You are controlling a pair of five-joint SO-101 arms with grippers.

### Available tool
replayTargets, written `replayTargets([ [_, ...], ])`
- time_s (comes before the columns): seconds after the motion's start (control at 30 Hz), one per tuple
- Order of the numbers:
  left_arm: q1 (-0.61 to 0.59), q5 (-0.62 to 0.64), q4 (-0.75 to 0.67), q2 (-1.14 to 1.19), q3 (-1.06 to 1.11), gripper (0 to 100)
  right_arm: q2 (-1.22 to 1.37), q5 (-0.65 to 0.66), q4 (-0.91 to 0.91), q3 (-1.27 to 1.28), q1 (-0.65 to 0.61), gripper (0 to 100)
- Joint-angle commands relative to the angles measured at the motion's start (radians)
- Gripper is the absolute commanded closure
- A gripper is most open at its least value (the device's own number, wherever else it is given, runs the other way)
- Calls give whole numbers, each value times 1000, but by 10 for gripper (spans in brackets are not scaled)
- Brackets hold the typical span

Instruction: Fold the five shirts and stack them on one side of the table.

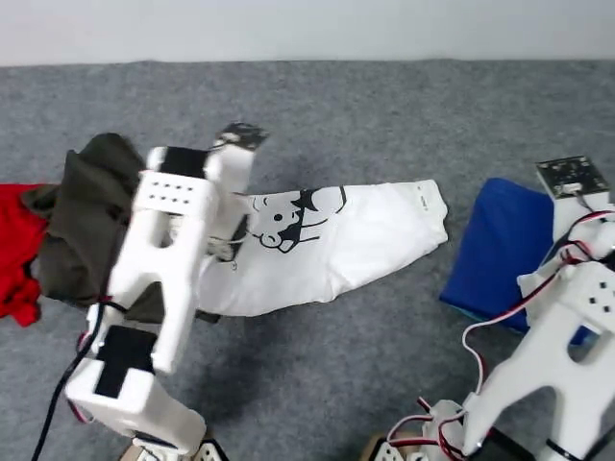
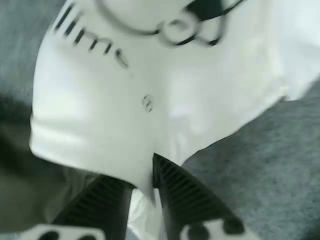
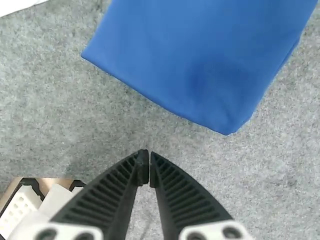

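Left gripper [image 2: 143, 173] is clenched on the lower left edge of the white shirt [image 1: 336, 245]; cloth is pinched between the jaws in the left wrist view. The white shirt, with a cartoon print, lies spread across the middle of the high view on the grey table [image 1: 384, 115], half folded and rumpled. Its left end runs under the left arm [image 1: 163, 259] and touches the olive shirt [image 1: 82, 221].

Right gripper [image 3: 145, 161] is closed on nothing, jaws together over bare table just beside the folded blue shirt [image 3: 200, 60] at the right of the high view.

Step in hand, as I judge it: folding the white shirt.
- Keep the pinch firm and lift only enough to clear the table.
- Carry the held edge over toward the right end so the edges line up.
- Watch that the olive shirt does not drag along.
- The right gripper could pin the far end so the shirt does not slide.
- Lay the edge flat before letting go.

Counts:
- Arms: two.
- Grippers: two.
- Shirts clearly seen: four.
  - One white, mid frame.
  - One olive, bunched at the left.
  - One red shirt [image 1: 14, 250], crumpled at the far left edge.
  - One blue, folded at the right.
- A teal sliver under the blue one may be the fifth; cannot tell.
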Motion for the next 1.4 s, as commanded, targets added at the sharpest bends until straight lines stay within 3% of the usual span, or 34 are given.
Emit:
replayTargets([
  [0.0,104,-2,12,-40,-137,994,-25,-14,30,-6,7,990],
  [0.6,385,41,78,534,-1021,994,-24,-14,28,-6,13,990],
  [0.93,454,40,61,674,-1170,994,-25,-9,-7,-8,137,990],
  [1.37,509,40,-51,836,-1305,993,-25,-14,-4,-6,142,990],
])
